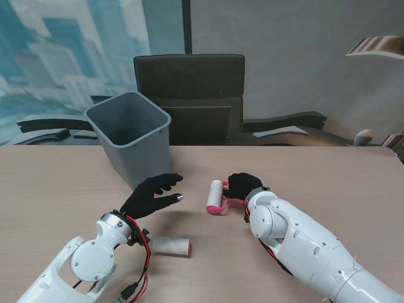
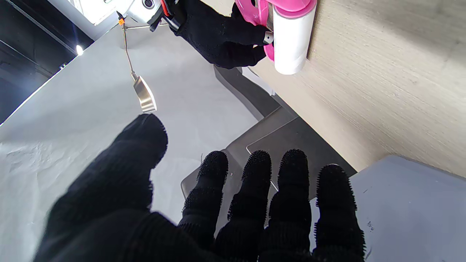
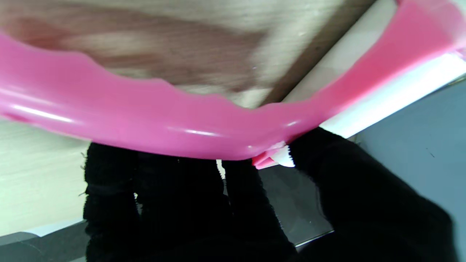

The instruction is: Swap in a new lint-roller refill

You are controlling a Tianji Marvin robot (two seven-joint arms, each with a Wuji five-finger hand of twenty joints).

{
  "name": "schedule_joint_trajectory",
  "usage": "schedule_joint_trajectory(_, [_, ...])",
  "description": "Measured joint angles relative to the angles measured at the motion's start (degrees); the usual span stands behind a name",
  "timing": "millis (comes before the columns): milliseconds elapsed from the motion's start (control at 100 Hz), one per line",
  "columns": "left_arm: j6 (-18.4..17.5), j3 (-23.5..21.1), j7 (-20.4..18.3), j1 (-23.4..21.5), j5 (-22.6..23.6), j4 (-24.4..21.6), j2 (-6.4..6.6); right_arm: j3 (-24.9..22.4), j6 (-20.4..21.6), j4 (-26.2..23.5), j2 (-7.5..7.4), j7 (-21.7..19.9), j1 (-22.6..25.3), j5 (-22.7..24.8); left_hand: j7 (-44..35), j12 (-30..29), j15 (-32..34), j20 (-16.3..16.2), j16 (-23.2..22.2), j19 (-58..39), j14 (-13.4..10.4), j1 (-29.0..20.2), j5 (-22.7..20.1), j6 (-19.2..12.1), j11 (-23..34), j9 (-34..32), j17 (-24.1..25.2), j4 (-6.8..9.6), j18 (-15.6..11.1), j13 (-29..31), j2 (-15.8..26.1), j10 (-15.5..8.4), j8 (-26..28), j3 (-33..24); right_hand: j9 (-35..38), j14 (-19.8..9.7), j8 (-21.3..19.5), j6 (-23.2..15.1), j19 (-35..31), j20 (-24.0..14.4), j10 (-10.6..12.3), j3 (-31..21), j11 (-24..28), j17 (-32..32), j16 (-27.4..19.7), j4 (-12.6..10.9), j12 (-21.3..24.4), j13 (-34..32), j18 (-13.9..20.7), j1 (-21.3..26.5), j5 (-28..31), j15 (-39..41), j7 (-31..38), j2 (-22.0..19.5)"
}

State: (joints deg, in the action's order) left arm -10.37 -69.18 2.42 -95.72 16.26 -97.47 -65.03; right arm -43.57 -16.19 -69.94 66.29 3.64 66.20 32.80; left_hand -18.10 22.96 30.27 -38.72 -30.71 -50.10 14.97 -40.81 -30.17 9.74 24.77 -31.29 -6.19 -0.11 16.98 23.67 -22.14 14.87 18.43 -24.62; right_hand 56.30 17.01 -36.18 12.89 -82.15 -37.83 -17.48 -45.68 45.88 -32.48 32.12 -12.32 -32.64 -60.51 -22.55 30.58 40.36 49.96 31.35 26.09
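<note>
A pink lint roller (image 1: 216, 197) with a white roll on it lies near the table's middle, and my right hand (image 1: 243, 185) is shut on its pink handle (image 3: 174, 120). The left wrist view shows the same roll (image 2: 293, 40) with black fingers (image 2: 225, 40) wrapped round the handle beside it. A loose white refill roll (image 1: 171, 246) lies on the table nearer to me, close to my left wrist. My left hand (image 1: 150, 196) hovers open with fingers spread (image 2: 255, 203), left of the roller and touching nothing.
A grey waste bin (image 1: 130, 136) stands on the table just beyond my left hand, its wall filling a corner of the left wrist view (image 2: 407, 203). A dark office chair (image 1: 189, 95) sits behind the table's far edge.
</note>
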Motion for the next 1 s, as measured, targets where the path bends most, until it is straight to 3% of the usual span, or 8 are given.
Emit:
schedule_joint_trajectory(90, [0.0, 0.0, 0.0, -0.1, 0.0, 0.0, 0.00, 0.1, -0.5, 0.1, 0.42, -0.2, -0.2, -2.4, 0.0, 0.0, 0.0, 0.0, 0.0, 0.0, 0.0, 0.0, 0.0, 0.0, 0.0, 0.0, 0.0, 0.00, 0.0, 0.0, 0.0, 0.0, 0.0, 0.0, 2.0, 0.3, 0.8, 2.7, -1.1, 1.2, 0.0, -5.3, 0.1, -2.4, -0.6, 0.6, 0.0, -1.9, -0.7, 0.0, 0.3, 0.1, -0.1, 2.9])
schedule_joint_trajectory(230, [0.0, -0.1, 0.1, -0.2, 0.0, 0.0, -0.01, 0.2, -0.8, 0.2, 1.12, -0.4, -0.6, -5.3, 0.0, 0.0, 0.0, 0.0, 0.0, 0.0, 0.0, 0.0, 0.0, 0.0, 0.0, 0.0, 0.0, 0.00, 0.0, 0.0, 0.0, 0.0, 0.0, 0.0, 1.8, 0.4, -2.1, 4.8, -1.8, 2.8, 0.0, -20.4, -2.8, -3.1, -2.4, 12.5, 0.2, -2.5, -0.8, 5.9, 0.9, 0.4, -8.4, 15.1])
schedule_joint_trajectory(350, [-0.1, -0.2, 0.2, -0.3, 0.0, 0.0, -0.02, 0.2, -1.5, 0.2, 1.69, -1.3, -0.8, -8.2, 0.0, 0.0, 0.0, 0.0, 0.0, 0.0, 0.0, 0.0, 0.0, 0.0, 0.0, 0.0, 0.0, 0.00, 0.0, 0.0, 0.0, 0.0, 0.0, 0.0, -1.0, -1.6, -0.8, 0.9, -4.7, 19.5, -3.2, -28.8, -3.7, -2.8, -3.0, 16.3, 2.6, -2.5, -1.4, 13.7, -2.9, 2.0, -13.6, 19.7])
schedule_joint_trajectory(530, [-0.1, -0.2, 0.4, -0.4, 0.1, -0.1, -0.02, 0.1, -1.3, 0.7, 2.19, -1.0, -0.9, -8.3, 0.0, 0.0, 0.0, 0.0, 0.0, 0.0, 0.0, 0.0, 0.0, 0.0, 0.0, 0.0, 0.0, 0.00, 0.0, 0.0, 0.0, 0.0, 0.0, 0.0, 0.3, -1.0, 0.1, -0.3, -5.6, 25.0, -4.9, -31.2, -2.7, -4.8, -3.0, 23.4, 2.1, -4.1, -1.8, 18.2, -3.3, 3.4, -13.8, 26.1])
schedule_joint_trajectory(610, [-0.1, -0.2, 0.4, -0.4, 0.0, -0.1, -0.02, -0.3, -0.7, 1.1, 2.41, 0.1, -0.7, -8.3, 0.0, 0.0, 0.0, 0.0, 0.0, 0.0, 0.0, 0.0, 0.0, 0.0, 0.0, 0.0, 0.0, 0.00, 0.0, 0.0, 0.0, 0.0, 0.0, 0.0, 2.1, -0.8, 0.2, -0.2, -6.4, 25.1, -4.8, -31.8, -1.5, -6.4, -1.8, 26.0, -0.2, -5.2, -1.7, 20.3, -2.6, 4.8, -13.1, 28.7])
schedule_joint_trajectory(830, [0.1, 0.0, 0.3, -0.2, 0.0, 0.1, -0.02, -6.3, 4.8, -1.8, 2.75, 6.6, 4.7, -6.6, 0.0, 0.0, 0.0, 0.0, 0.0, 0.0, 0.0, 0.0, 0.0, 0.0, 0.0, 0.0, 0.0, 0.00, 0.0, 0.0, 0.0, 0.0, 0.0, 0.0, 5.5, -3.6, 0.7, 1.8, -9.2, 23.5, -1.4, -33.9, -0.1, -11.2, 1.1, 24.9, -2.7, -8.6, 1.7, 21.0, 1.0, 7.9, -9.7, 30.0])
schedule_joint_trajectory(920, [0.8, 0.7, 0.3, 0.2, -0.6, 0.1, 0.00, -9.6, 11.0, -4.7, 2.67, 10.8, 8.3, -4.7, 0.0, 0.0, 0.0, 0.0, 0.0, 0.0, 0.0, 0.0, 0.0, 0.0, 0.0, 0.0, 0.0, 0.00, 0.0, 0.0, 0.0, 0.0, 0.0, 0.0, 6.8, -5.4, 0.8, 1.5, -9.1, 11.0, -0.2, -33.9, 0.1, -14.4, 2.8, 22.9, -2.7, -11.4, 3.8, 21.0, 2.6, 10.0, -8.7, 27.9])
schedule_joint_trajectory(1000, [1.5, 1.7, 0.4, 0.8, -1.3, 0.3, 0.00, -11.6, 14.7, -7.3, 2.58, 14.6, 11.1, -2.9, 0.0, 0.0, 0.0, 0.0, 0.0, 0.0, 0.0, 0.0, 0.0, 0.1, 0.0, 0.0, 0.0, 0.00, 0.0, 0.0, 0.0, 0.0, 0.0, 0.0, 7.2, -5.7, 0.8, 1.0, -9.2, 7.6, 0.3, -33.9, 0.1, -16.6, 3.8, 22.7, -2.7, -12.0, 4.4, 21.0, 3.8, 10.5, -8.0, 26.6])
